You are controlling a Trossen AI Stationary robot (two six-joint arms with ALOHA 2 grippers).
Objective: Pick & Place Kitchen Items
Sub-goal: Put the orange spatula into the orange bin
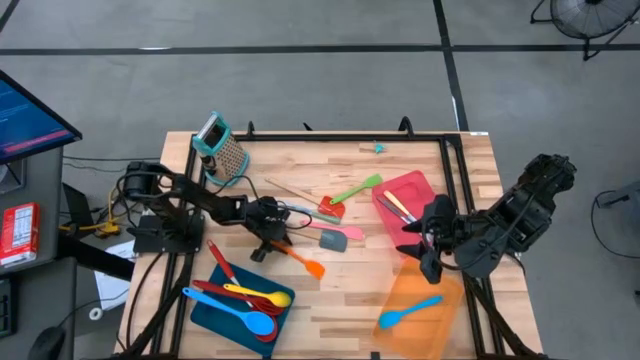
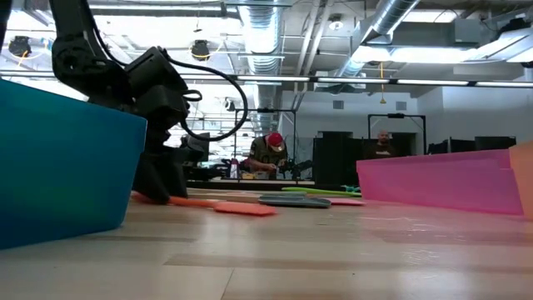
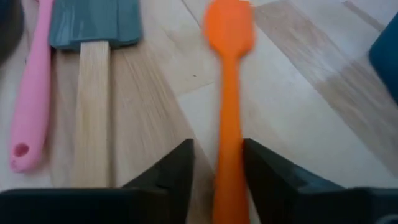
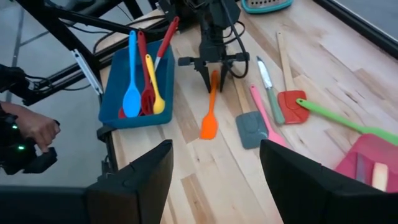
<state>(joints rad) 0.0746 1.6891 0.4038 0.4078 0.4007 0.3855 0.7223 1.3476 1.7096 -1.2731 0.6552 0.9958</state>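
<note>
Left gripper is sitting low on the table, centre-left, straddling the handle of the orange spatula. Spatula is lying flat, blade pointing toward 4 o'clock from the gripper in the high view. The approach along the handle probably allows a lift toward the blue tray, at 7 o'clock, which is already carrying spoons. Jaws are standing partly open, a finger on each side of the handle with thin gaps showing; firm contact cannot be told. Pink spatula and grey spatula are lying just beside. Right gripper is waiting open and empty between the red tray and the orange tray.
</note>
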